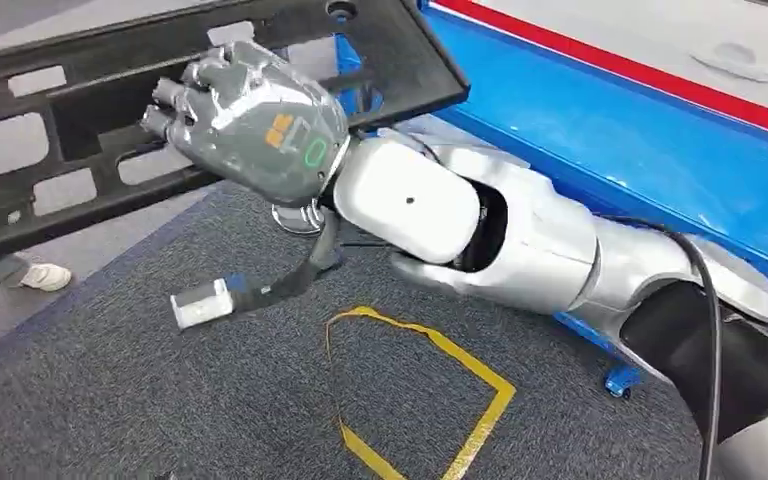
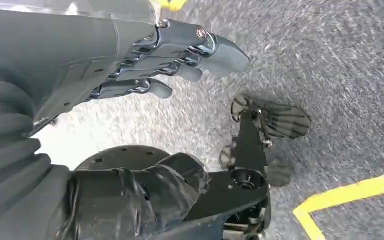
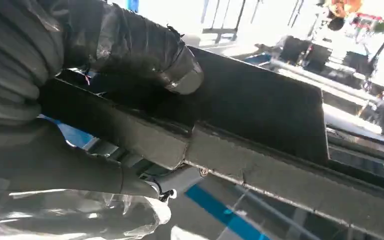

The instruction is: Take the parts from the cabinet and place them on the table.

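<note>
My right hand (image 1: 250, 115) grips a long black plastic frame part (image 1: 400, 60) with several rectangular cut-outs, held up in the air over the carpet. The part runs from the head view's left edge to just past the hand. In the right wrist view my thumb (image 3: 130, 50) lies across the flat black part (image 3: 260, 110), and another finger shows under it. My left hand (image 2: 170, 55) hangs above the grey carpet with its fingers stretched out and nothing in it.
A blue cabinet (image 1: 610, 130) with a red stripe stands at the right, on a small blue caster (image 1: 622, 380). Yellow tape (image 1: 430, 350) marks a square on the grey carpet. A camera on a black bracket sticks out below the wrist. A person's shoe (image 1: 45, 275) is at the left.
</note>
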Robot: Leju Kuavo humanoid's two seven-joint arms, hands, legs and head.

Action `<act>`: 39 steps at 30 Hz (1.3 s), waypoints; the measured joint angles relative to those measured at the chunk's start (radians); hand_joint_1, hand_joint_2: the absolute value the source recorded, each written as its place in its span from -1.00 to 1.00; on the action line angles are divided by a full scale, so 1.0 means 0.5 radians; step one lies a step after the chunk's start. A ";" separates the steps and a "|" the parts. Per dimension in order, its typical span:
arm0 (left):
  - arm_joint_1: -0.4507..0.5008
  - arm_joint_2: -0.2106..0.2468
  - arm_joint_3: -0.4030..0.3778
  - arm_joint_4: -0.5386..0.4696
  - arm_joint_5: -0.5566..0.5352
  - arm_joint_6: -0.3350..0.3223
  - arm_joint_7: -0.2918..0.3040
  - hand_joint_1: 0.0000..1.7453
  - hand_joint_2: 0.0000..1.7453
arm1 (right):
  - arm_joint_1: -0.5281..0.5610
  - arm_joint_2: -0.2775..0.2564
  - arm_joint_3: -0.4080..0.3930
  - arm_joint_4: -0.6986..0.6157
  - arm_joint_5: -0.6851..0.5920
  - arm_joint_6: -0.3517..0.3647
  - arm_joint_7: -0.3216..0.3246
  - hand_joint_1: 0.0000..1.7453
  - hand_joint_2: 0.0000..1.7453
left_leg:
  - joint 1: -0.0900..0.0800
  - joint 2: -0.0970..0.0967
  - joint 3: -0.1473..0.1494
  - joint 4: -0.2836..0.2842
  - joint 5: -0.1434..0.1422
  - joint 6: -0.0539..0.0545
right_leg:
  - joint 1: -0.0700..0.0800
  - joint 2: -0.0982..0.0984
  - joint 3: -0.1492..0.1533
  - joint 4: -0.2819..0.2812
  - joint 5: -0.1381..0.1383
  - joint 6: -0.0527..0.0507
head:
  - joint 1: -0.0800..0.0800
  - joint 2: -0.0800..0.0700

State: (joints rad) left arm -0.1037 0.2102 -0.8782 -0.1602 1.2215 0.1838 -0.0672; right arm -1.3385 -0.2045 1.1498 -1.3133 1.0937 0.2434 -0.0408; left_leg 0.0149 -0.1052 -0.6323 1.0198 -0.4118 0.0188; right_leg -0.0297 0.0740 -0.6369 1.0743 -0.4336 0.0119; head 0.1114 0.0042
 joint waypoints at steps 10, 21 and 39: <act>0.002 -0.010 0.002 0.001 -0.011 -0.015 0.023 -1.00 1.00 | -0.294 0.019 0.014 0.514 -0.059 0.067 0.023 1.00 1.00 | 0.013 0.205 -0.342 0.553 -0.214 -0.103 | 0.023 -0.189 0.033 -0.048 -0.021 -0.078 | -0.039 0.000; 0.028 -0.013 0.001 0.002 0.002 0.058 0.072 -1.00 1.00 | -0.459 -0.009 0.018 0.885 -0.172 0.098 0.051 1.00 1.00 | -0.026 0.280 -0.019 -0.058 0.048 0.027 | 0.055 -0.375 0.081 -0.061 -0.082 -0.020 | -0.031 0.000; 0.017 -0.011 0.003 0.004 0.044 0.044 0.126 -1.00 1.00 | -0.462 0.000 0.058 1.066 -0.236 0.123 0.076 1.00 1.00 | 0.006 0.207 -0.243 0.371 -0.141 -0.085 | -0.007 -0.137 -0.001 -0.004 -0.023 -0.041 | -0.018 0.001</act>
State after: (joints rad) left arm -0.0951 0.2045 -0.8766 -0.1583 1.2436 0.2060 -0.0039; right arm -1.5696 -0.2045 1.1788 -0.7802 0.9758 0.3048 -0.0027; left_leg 0.0180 -0.0019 -0.7536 1.2055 -0.4821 -0.0235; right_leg -0.0330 0.0054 -0.6375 1.0724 -0.4449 -0.0084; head 0.1026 0.0046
